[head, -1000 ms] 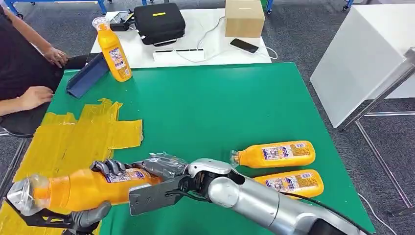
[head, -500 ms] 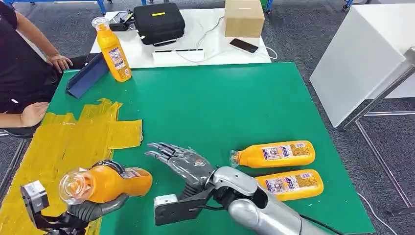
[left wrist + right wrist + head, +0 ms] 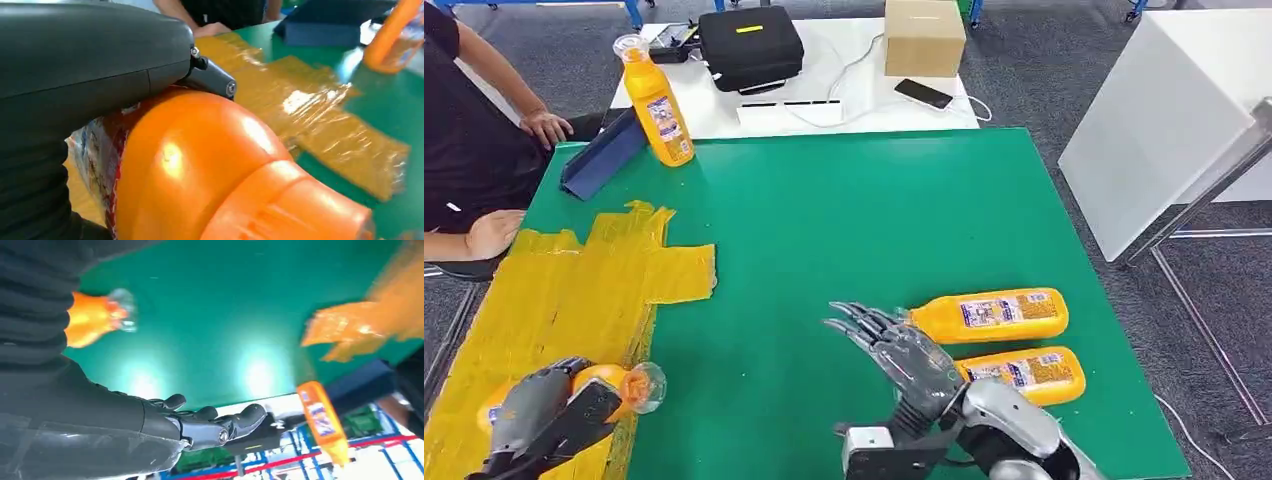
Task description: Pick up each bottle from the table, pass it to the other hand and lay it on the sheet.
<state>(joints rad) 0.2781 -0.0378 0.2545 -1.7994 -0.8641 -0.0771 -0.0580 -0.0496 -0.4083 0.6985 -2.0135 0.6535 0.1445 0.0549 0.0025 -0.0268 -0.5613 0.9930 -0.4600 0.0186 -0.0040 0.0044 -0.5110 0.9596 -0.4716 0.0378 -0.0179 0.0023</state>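
My left hand [image 3: 544, 415] grips an orange bottle [image 3: 614, 385] low over the near end of the yellow sheet [image 3: 564, 290]; its clear cap points right. In the left wrist view the same orange bottle [image 3: 210, 170] lies under the hand's grey cover. My right hand [image 3: 904, 355] is open, fingers spread, above the green table [image 3: 854, 220] just left of two orange bottles lying on their sides [image 3: 989, 315] [image 3: 1024, 372]. A fourth bottle [image 3: 656, 100] stands upright at the table's far left corner. The right wrist view shows the right hand's fingers [image 3: 220, 427] apart.
A person sits at the left, one hand [image 3: 494, 232] by the sheet's edge. A blue tray [image 3: 602, 155] leans at the far left corner. Behind the green table a white table carries a black case [image 3: 749, 45], a cardboard box [image 3: 924, 35] and a phone [image 3: 922, 93].
The right hand let go of the bottle and drew back right toward the two lying bottles. The left hand carried the bottle down and left onto the sheet, turning its cap to the right.
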